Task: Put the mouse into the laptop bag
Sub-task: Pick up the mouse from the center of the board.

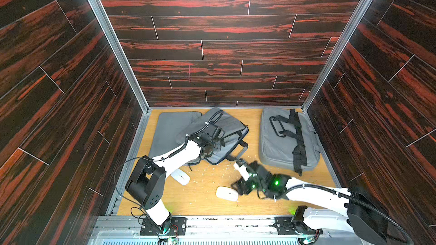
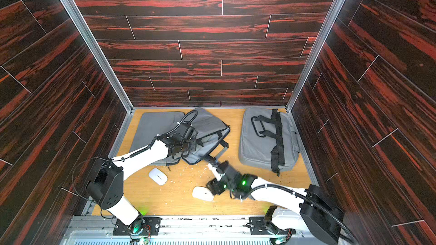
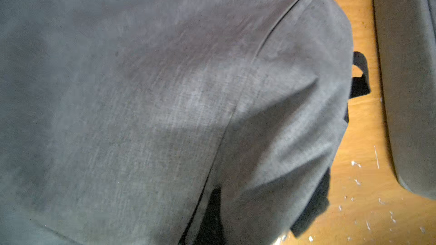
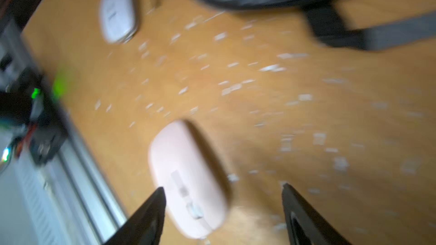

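Note:
Two white mice lie on the wooden table. One mouse (image 1: 227, 193) (image 2: 203, 193) (image 4: 186, 177) sits near the front, with my right gripper (image 1: 238, 178) (image 4: 224, 189) open just over its end; it lies closer to one finger and is not held. The other mouse (image 1: 180, 176) (image 4: 118, 10) rests beside my left arm. My left gripper (image 1: 216, 141) is shut on the grey fabric of the middle laptop bag (image 1: 226, 126) (image 3: 188, 90), whose upper side is raised. The fabric hides one of its fingertips in the left wrist view.
A flat grey sleeve (image 1: 168, 126) lies at the back left, partly under the middle bag. A second grey laptop bag (image 1: 278, 147) with black straps lies at the back right. White crumbs are scattered over the table (image 1: 203, 199). Dark walls enclose three sides.

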Controlling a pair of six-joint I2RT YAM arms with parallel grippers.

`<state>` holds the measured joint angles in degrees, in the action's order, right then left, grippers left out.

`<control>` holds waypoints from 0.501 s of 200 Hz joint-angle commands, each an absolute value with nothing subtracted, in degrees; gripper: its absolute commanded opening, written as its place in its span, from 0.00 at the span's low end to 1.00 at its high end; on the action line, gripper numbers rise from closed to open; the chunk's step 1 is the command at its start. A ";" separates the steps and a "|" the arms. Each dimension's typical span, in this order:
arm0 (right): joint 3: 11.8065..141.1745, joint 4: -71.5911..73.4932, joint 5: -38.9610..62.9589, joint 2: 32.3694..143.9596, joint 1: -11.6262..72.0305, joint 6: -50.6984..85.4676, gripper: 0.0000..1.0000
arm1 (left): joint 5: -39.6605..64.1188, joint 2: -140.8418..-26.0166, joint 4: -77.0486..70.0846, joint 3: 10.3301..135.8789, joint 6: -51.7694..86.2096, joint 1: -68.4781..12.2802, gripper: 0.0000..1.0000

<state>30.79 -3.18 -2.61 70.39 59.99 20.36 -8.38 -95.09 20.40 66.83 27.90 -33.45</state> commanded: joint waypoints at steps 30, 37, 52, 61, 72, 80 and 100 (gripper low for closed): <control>31.18 -0.81 -3.51 76.49 65.74 13.39 0.99 | -7.82 -90.67 20.39 63.75 29.96 -30.59 0.00; 31.95 -1.56 -4.76 78.03 66.75 12.62 0.98 | -7.76 -90.75 20.48 63.73 30.05 -30.59 0.00; 33.21 -2.37 -6.07 80.72 68.81 11.41 0.98 | -7.64 -90.99 20.41 63.64 30.27 -30.34 0.00; 33.56 -2.13 -6.13 81.73 69.83 11.00 0.95 | -7.44 -91.18 20.30 63.70 30.41 -30.24 0.00; 33.77 -1.97 -6.15 83.06 70.11 11.27 0.91 | -7.02 -91.39 20.26 63.86 30.50 -30.11 0.00; 33.90 -1.88 -6.44 83.91 70.12 11.42 0.87 | -6.70 -91.52 20.05 63.84 30.59 -30.06 0.00; 34.28 -1.18 -7.38 85.58 70.09 11.95 0.77 | -5.41 -91.63 19.73 64.04 30.85 -30.02 0.00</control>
